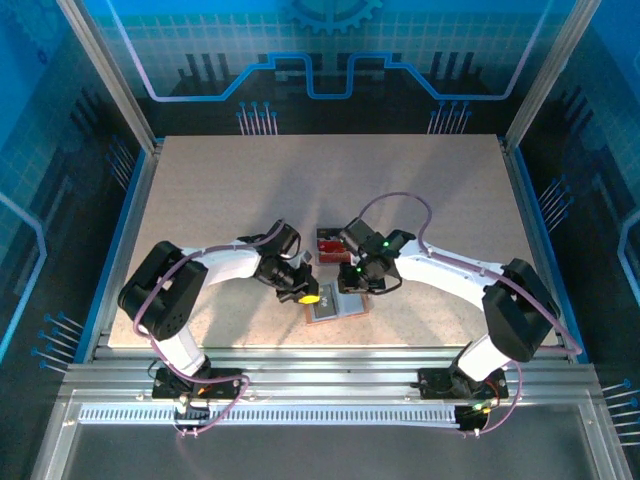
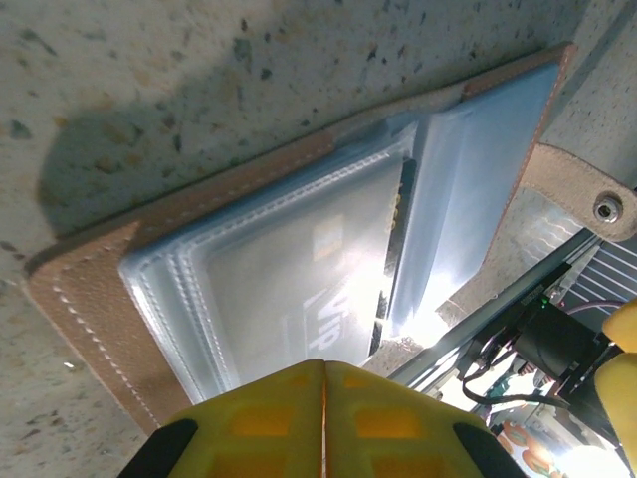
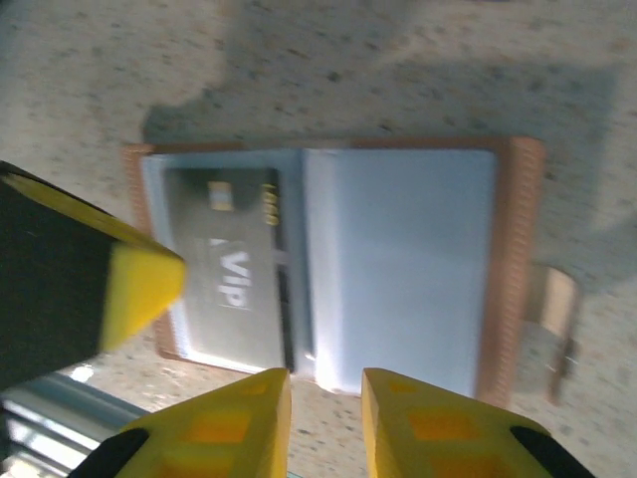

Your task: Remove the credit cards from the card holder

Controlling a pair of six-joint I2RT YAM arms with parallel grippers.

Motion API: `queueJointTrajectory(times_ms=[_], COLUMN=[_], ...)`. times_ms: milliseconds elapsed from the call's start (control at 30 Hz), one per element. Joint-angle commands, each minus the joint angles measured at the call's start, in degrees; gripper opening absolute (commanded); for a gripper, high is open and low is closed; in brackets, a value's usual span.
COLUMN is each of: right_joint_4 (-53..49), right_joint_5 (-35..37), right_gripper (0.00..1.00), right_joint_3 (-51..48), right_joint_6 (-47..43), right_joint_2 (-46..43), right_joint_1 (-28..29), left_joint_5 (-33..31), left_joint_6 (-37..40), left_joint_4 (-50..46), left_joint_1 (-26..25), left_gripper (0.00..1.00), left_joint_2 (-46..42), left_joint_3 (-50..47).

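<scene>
Extraction step: left gripper (image 2: pixel 323 398), fingers together, seemingly pinned the open tan leather card holder (image 3: pixel 513 269); right gripper (image 3: pixel 325 403), slightly apart and empty, needed next to pinch the grey VIP card (image 3: pixel 234 269).

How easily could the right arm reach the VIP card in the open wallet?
Probably yes: the right gripper sits at the edge of the open card holder, jaws slightly apart, nothing blocking the VIP card, though a clear sleeve covers it.

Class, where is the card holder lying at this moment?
In the top view, the card holder lies open near the front edge of the table, centrally placed, between the left gripper and the right gripper.
</scene>
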Motion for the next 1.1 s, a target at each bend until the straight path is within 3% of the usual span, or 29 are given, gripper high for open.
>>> queueJointTrajectory(times_ms=[0,233,600,900,1067], right_joint_4=[5.1,11.6,16.4,21.8,19.4], right_joint_5=[-6.7,-11.7,-7.5,-6.9,-3.9], right_gripper=[0.24,0.20,0.19,0.19,0.19], right_joint_3=[0.1,-3.3,-11.3,-13.1,-12.3], right_joint_6=[-0.6,0.8,8.2,16.0,15.8], right_joint_2=[3.7,7.4,3.6,4.0,3.2], right_joint_1=[-0.6,-0.7,0.0,3.5,4.0], left_joint_5=[-0.6,-1.0,-2.1,-3.0,-3.4], left_joint_6=[-1.0,-2.0,-1.0,0.7,1.6], left_joint_4=[-1.0,-0.1,-1.3,-3.0,-4.0], left_joint_1=[-0.8,-2.1,-2.5,-1.4,-1.0], left_gripper=[0.08,0.08,0.08,0.07,0.07], left_joint_2=[-2.0,-2.2,-1.4,-1.9,-2.1], left_joint_3=[-0.2,-0.9,-0.2,0.1,-0.1])
